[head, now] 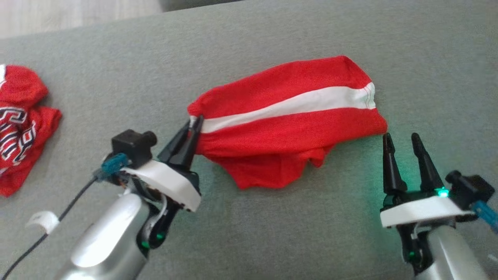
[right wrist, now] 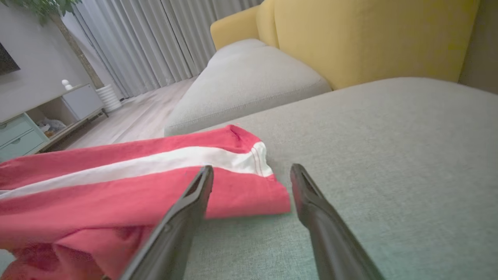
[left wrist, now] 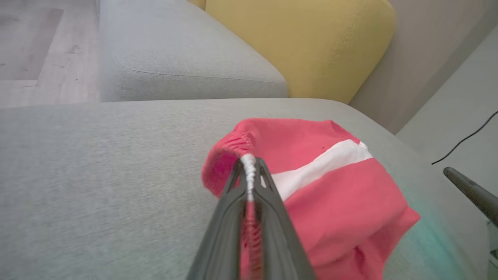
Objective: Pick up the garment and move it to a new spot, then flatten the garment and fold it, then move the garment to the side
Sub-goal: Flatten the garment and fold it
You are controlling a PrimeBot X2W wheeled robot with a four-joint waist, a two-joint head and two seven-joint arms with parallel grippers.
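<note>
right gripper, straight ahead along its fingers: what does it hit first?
Likely the hem corner of the red garment. The right gripper is open, with one finger aimed at that corner and the other at bare grey cushion beside it. Its height above the cushion is unclear.

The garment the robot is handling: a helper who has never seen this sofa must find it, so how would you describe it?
On the wide grey cushion, look near the middle. The red garment lies spread out there, its gathered end pinched in the left gripper. Unlike the crumpled red lettered garment at the left edge, it has one plain white stripe along it.
</note>
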